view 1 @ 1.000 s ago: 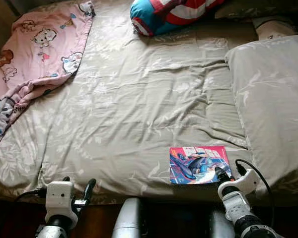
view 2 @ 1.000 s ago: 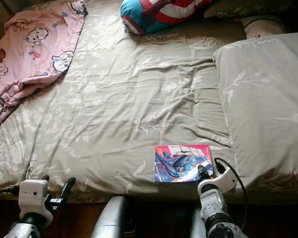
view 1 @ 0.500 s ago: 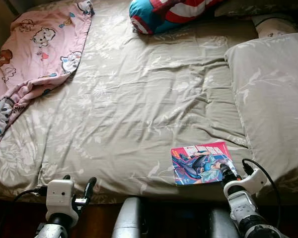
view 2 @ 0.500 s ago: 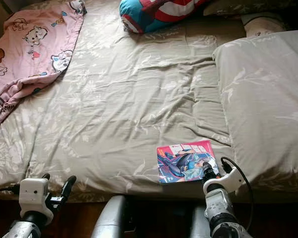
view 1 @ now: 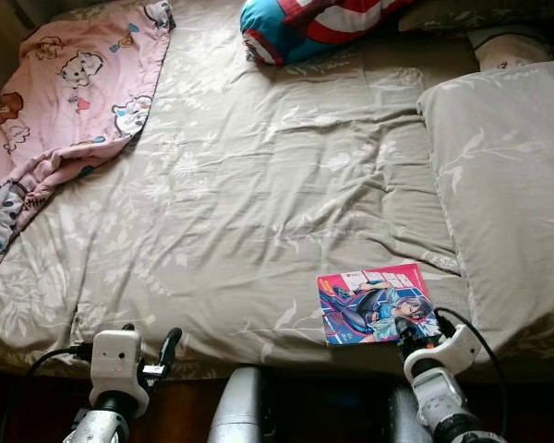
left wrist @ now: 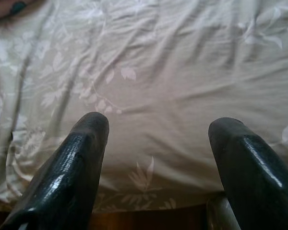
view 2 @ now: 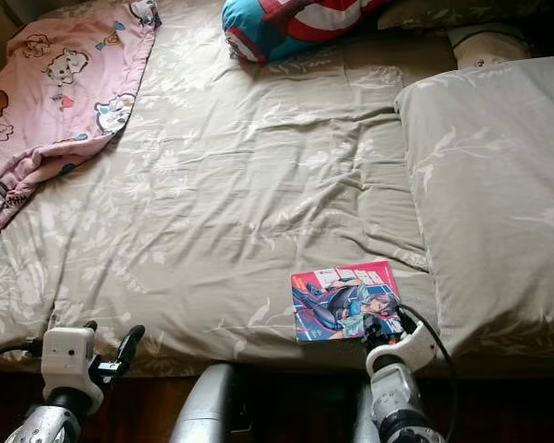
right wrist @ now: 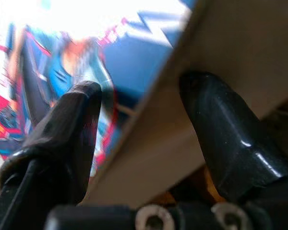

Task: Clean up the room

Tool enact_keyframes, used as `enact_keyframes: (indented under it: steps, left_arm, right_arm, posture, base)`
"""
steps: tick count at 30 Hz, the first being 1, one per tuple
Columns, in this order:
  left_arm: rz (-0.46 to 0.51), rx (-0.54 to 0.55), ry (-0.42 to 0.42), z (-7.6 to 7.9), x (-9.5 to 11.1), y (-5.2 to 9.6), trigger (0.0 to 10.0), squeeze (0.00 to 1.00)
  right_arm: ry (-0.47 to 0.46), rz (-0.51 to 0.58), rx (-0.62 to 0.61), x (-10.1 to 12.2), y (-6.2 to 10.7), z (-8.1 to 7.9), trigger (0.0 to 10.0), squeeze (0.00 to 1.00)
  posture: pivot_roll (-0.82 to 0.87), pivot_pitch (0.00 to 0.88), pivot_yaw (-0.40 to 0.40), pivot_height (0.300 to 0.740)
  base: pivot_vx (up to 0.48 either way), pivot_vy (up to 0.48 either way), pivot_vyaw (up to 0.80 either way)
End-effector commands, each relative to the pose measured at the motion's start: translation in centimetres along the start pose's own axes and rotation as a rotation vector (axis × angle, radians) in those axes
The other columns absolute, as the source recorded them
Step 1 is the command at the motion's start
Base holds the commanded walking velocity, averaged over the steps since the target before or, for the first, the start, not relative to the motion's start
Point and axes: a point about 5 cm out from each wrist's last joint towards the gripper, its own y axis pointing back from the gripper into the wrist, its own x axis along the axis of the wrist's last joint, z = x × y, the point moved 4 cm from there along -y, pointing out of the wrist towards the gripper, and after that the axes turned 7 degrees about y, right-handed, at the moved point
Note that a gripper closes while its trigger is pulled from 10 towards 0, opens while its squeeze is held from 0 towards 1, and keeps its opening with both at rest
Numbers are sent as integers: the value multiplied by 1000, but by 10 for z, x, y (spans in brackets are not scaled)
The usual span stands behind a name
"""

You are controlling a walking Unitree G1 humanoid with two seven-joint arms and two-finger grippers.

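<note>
A colourful comic book [view 1: 374,300] lies on the beige leaf-print bedsheet [view 1: 258,194], close to the bed's near edge and a little right of centre. My right gripper [view 1: 409,325] is at the book's near right corner. In the right wrist view its fingers stand open astride the book's edge [right wrist: 149,143], one fingertip [right wrist: 81,103] over the cover and the other beyond it. My left gripper [view 1: 148,340] hovers open at the near left edge of the bed, with only sheet between its fingers [left wrist: 86,139].
A pink cartoon-print blanket [view 1: 65,101] covers the far left corner. A blue, red and white cushion [view 1: 305,23] lies at the far edge. A large beige pillow [view 1: 508,185] fills the right side. Dark floor runs below the bed's near edge.
The comic book has turned slightly, its right end swinging away from me. My right gripper has shifted left along the book's near edge. The left arm has barely moved.
</note>
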Motion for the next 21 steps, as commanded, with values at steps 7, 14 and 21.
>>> enact_keyframes:
  steps: [7, 14, 21]
  left_arm:
    - [-24, 28, -15, -4, -12, -7, 10000, 0]
    - [-20, 37, 7, -1, -20, -19, 10000, 0]
    - [-27, 51, 35, 4, -31, -32, 10000, 0]
  right_arm:
    - [-4, -34, -20, -17, 5, 5, 10000, 0]
    - [92, 21, 42, -13, 6, -2, 10000, 0]
    - [166, 5, 36, -27, 16, 14, 10000, 0]
  posture:
    - [114, 229, 147, 651]
    - [64, 182, 116, 651]
    - [17, 135, 81, 651]
  base:
    - [0, 0, 0]
    - [0, 0, 0]
    - [0, 0, 0]
